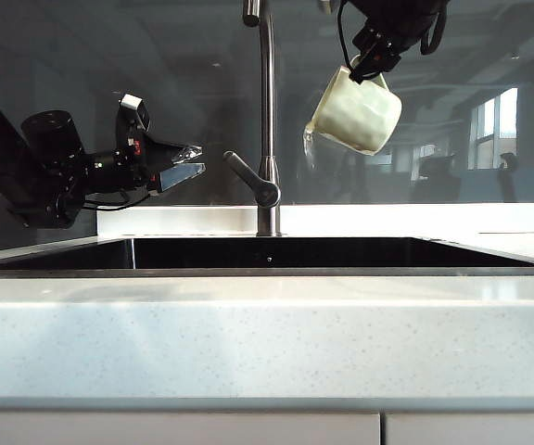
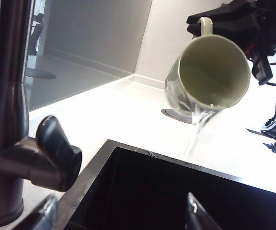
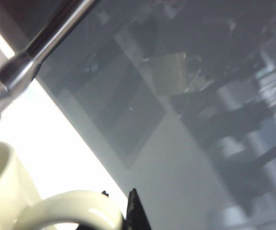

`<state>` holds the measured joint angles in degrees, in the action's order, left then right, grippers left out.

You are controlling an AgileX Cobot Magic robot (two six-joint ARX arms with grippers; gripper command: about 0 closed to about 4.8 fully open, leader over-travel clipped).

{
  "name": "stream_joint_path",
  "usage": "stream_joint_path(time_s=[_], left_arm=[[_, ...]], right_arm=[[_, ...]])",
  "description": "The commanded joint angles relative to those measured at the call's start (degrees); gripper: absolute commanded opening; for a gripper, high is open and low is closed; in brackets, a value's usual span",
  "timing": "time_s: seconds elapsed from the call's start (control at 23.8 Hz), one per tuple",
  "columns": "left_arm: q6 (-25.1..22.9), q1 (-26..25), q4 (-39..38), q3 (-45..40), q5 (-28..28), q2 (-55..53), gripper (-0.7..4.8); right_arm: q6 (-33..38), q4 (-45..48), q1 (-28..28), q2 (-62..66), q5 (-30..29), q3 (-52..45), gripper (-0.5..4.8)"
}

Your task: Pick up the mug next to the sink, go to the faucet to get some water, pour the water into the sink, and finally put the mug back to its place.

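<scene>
Daylight enters through a window (image 1: pixel 494 130) at three o'clock in the exterior view, mirrored in the dark glossy back wall (image 1: pixel 156 74). The white countertop (image 1: pixel 267 343) is bright and sharp; the sink (image 1: pixel 267 253) is almost pure black. In the left wrist view the countertop nearly washes out. The right wrist view is blurred, with a blown-out white patch at seven o'clock.

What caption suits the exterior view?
Right end effector tips the mug, spilling water toward the sink.
</scene>
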<state>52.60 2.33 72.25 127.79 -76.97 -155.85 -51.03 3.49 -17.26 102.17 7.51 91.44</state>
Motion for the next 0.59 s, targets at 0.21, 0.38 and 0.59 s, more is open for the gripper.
stream_joint_path(time_s=[0.21,0.38,0.59], left_arm=[[0.35,-0.09,0.72,0.11,1.18,0.35,3.40],[0.35,-0.09,0.74,0.11,1.31,0.35,3.40],[0.37,-0.09,0.72,0.11,1.29,0.35,3.40]], right_arm=[[-25.29,5.33,-3.91,-1.36,3.13,0.94,-0.01],[-34.77,5.38,-5.33,-1.36,3.13,0.94,-0.01],[-41.53,5.75,-6.32,-1.36,3.85,0.94,-0.01]])
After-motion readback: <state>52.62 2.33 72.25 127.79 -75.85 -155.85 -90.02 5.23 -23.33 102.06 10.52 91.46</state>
